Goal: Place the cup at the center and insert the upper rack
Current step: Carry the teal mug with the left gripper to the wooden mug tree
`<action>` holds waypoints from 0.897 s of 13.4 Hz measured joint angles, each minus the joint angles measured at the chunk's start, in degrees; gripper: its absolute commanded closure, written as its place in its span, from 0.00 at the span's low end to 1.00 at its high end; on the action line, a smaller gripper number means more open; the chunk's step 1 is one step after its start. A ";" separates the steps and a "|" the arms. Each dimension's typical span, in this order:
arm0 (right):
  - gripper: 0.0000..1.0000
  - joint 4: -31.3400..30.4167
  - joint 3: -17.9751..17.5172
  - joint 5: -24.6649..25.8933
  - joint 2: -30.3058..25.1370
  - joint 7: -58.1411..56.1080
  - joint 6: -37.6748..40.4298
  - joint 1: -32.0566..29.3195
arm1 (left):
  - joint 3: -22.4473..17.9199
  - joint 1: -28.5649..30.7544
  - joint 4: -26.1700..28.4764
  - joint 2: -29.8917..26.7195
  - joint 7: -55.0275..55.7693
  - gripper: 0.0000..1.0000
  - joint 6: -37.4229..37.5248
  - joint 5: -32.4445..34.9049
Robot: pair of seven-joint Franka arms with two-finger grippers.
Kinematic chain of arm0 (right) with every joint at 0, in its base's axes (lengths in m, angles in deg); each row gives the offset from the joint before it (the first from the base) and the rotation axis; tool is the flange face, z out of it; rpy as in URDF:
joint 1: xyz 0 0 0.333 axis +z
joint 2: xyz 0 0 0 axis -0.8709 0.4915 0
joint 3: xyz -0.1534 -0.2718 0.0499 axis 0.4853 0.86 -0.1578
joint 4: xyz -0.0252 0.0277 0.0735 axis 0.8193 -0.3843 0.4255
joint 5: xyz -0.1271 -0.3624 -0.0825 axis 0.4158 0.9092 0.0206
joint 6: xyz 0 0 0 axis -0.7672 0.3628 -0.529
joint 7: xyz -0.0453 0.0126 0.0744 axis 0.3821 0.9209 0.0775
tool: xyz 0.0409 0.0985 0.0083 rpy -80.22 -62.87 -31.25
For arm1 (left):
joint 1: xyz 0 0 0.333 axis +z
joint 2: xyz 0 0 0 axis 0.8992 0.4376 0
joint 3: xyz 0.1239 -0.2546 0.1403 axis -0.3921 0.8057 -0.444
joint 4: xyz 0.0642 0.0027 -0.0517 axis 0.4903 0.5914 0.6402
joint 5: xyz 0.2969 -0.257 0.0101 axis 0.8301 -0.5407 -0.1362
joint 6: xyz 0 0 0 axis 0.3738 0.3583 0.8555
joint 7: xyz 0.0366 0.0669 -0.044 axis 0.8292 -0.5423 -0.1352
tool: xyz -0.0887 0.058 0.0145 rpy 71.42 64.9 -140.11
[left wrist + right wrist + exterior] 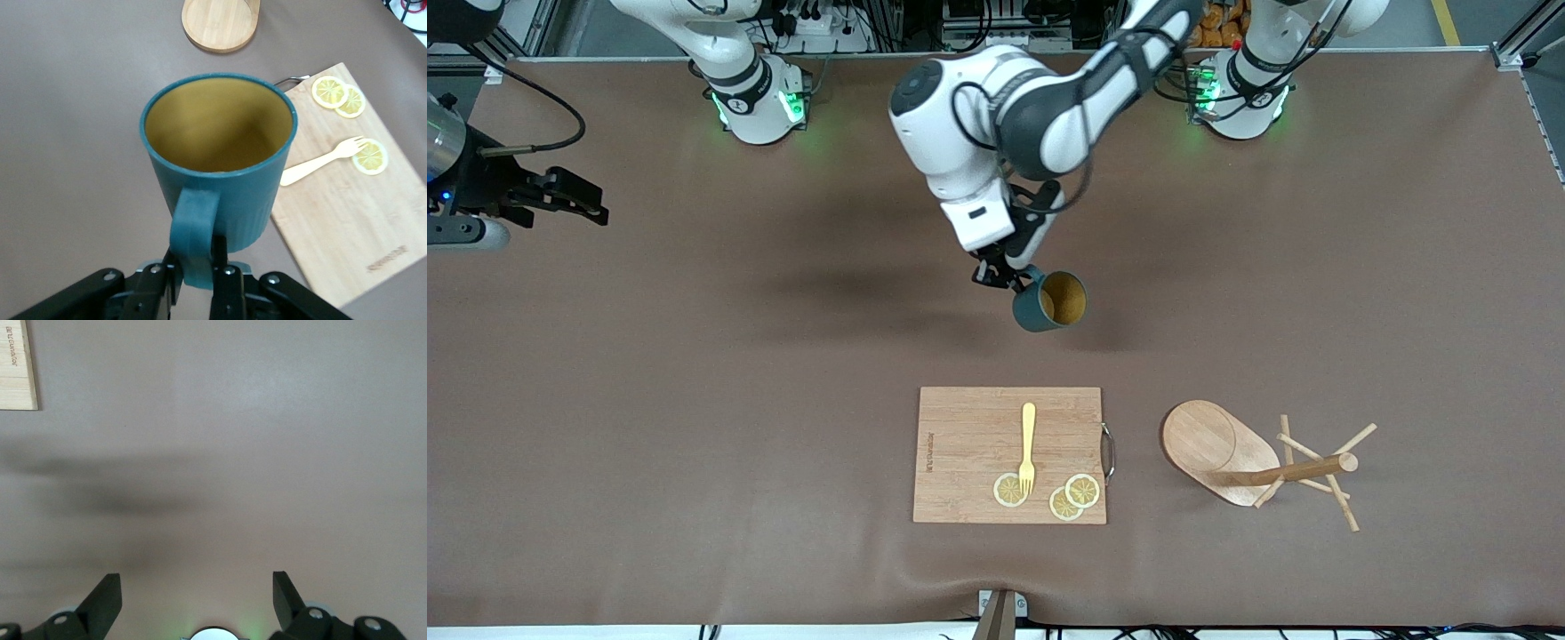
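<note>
Currently left tool (198, 267) pinching loop handle of rigid, light-looking dark teal ribbed cup (1049, 302), hanging tilted over surface (694, 373); right tool (197, 600) waiting, spread.

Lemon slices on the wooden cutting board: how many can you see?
3, all on the board's edge nearest the front camera: one round yellow lemon slice under the yellow fork's tines, and two overlapping slices beside it. None looks hidden.

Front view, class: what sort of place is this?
Probably a robotics lab set up for kitchen tasks: two arms bolted to a covered table, cables at its edge, the left pincer holding a cup by its handle.
</note>
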 measured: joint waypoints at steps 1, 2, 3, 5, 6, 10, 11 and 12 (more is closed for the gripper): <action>0.00 0.00 0.00 0.00 0.00 0.00 0.00 0.00 | 0.02 1.27 0.01 -0.52 -0.30 1.00 -1.25 -1.48; 0.00 0.00 0.00 0.00 0.00 0.00 0.00 0.00 | 0.02 2.34 0.02 -0.91 -0.35 1.00 -2.32 -2.89; 0.00 0.00 0.00 0.00 0.00 0.00 0.00 0.00 | 0.02 3.45 0.01 -1.26 -0.35 1.00 -3.41 -4.28; 0.00 0.00 0.00 0.00 0.00 0.01 0.00 0.00 | 0.02 6.05 -0.01 -2.36 -0.93 1.00 -5.52 -7.85; 0.00 0.00 0.00 0.00 0.00 0.01 0.00 0.00 | 0.02 7.47 -0.05 -3.16 -2.03 1.00 -6.11 -10.13; 0.00 0.00 0.00 0.00 0.00 0.01 0.00 0.00 | 0.00 13.79 -0.04 -6.68 -7.98 1.00 -7.94 -19.91; 0.00 0.00 0.00 0.00 0.00 0.01 0.00 0.00 | 0.01 15.10 -0.03 -7.14 -8.89 1.00 -8.41 -21.84; 0.00 0.00 0.00 0.00 0.00 0.01 0.00 0.00 | 0.04 16.23 -0.03 -7.38 -9.75 1.00 -9.02 -23.67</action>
